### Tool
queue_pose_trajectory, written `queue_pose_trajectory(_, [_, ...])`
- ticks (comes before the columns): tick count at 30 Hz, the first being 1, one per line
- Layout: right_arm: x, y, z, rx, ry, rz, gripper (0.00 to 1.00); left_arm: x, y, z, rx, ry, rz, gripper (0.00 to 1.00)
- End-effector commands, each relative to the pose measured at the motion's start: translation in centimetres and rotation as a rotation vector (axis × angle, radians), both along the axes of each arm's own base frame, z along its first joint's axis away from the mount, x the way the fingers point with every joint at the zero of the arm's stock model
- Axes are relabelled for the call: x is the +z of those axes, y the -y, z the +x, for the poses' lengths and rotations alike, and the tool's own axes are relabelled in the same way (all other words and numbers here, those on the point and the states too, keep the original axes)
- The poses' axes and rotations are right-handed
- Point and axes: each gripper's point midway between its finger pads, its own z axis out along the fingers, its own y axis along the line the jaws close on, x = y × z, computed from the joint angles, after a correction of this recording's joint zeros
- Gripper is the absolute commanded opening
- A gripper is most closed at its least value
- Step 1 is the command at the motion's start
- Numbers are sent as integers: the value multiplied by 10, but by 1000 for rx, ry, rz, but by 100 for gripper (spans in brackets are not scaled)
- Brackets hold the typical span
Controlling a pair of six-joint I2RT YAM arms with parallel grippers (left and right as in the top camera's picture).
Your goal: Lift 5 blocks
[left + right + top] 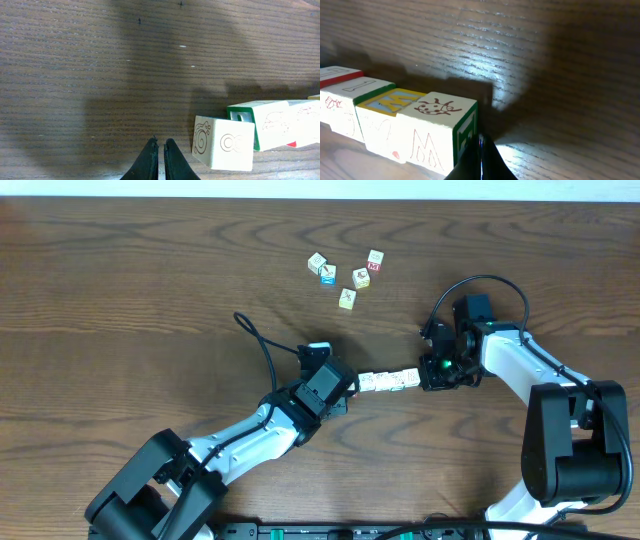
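Blocks lie in a row between the left claw and right claw. Both claws are pinched closed, gripping nothing.

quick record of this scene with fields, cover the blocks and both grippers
row: blocks lined end to end between the two grippers
left gripper: shut, beside one end of the row
right gripper: shut, tip against the green side at the other end
loose cubes: five, scattered farther up the table
row lifted: no
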Motion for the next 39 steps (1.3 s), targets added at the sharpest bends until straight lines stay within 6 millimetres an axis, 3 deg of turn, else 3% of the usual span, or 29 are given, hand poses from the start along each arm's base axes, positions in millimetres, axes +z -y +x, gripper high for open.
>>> queue_pose_trajectory(1, [0,-10,-5,21,-19,44,1,-7,-3,-1,15,-15,7,8])
queue_pose_trajectory(15, [1,-13,-8,19,-32,59,1,-7,-4,-1,16,-15,8,8])
queue_pose_trajectory(18, [-2,-6,-6,6,-26,15,1,-7,-4,-1,15,-15,8,8])
queue_pose_trajectory(22, [-8,15,0,-46,-13,-110,1,-8,-6,-3,4,-19,25,7])
queue_pose_trajectory(25, [-9,19,5,-53,8,-132,1,-10,-10,-4,-18,-16,65,8])
queue_pose_trajectory(33, [-4,11,33,-55,124,-87,5,-10,-22,3,-23,2,109,8])
queue_pose_trajectory(39, [1,2,44,-49,171,-32,5,-5,-35,23,8,38,104,8])
